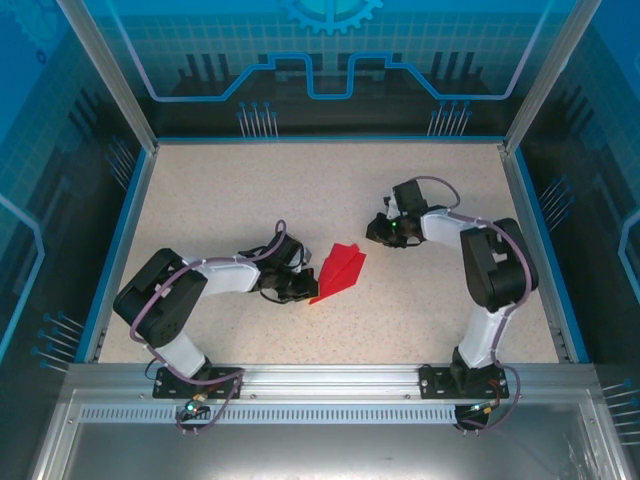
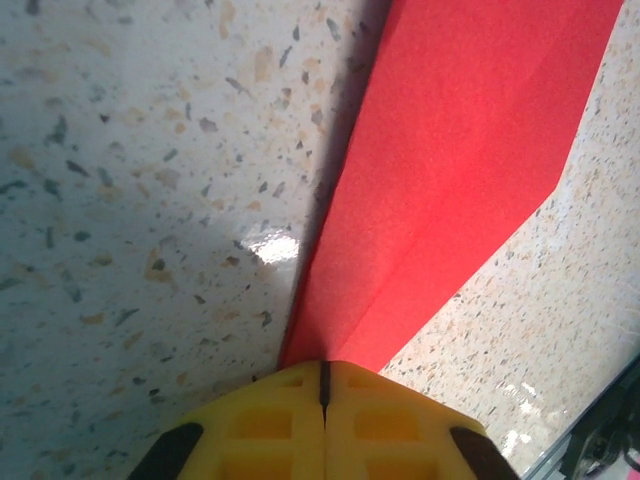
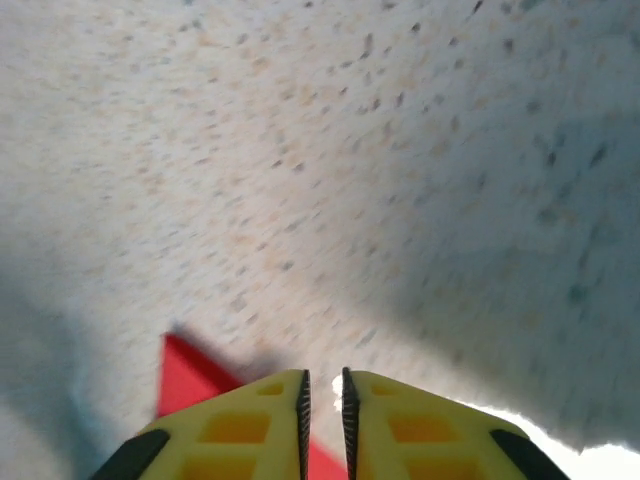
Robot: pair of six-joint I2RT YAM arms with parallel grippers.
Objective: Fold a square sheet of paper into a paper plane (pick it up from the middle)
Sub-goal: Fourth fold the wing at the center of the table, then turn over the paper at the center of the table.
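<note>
paper plane (image 1: 337, 272): was found resting on the worktop (image 1: 230, 200), mid-field, between both hands.
left hand (image 2: 324, 365): was closed on the plane's narrow end.
right hand (image 3: 323, 375): was parted narrowly, nothing held.

a lab robot cell: speckled table (image 1: 250, 200) walled by blue circuit-print panels (image 1: 330, 60) and aluminium framing (image 1: 330, 375).

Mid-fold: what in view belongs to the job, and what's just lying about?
Job: plane; left pincer, shut on its narrow end; right pincer, slightly open, nearby but apart.
Just there: table; blue walls.
</note>
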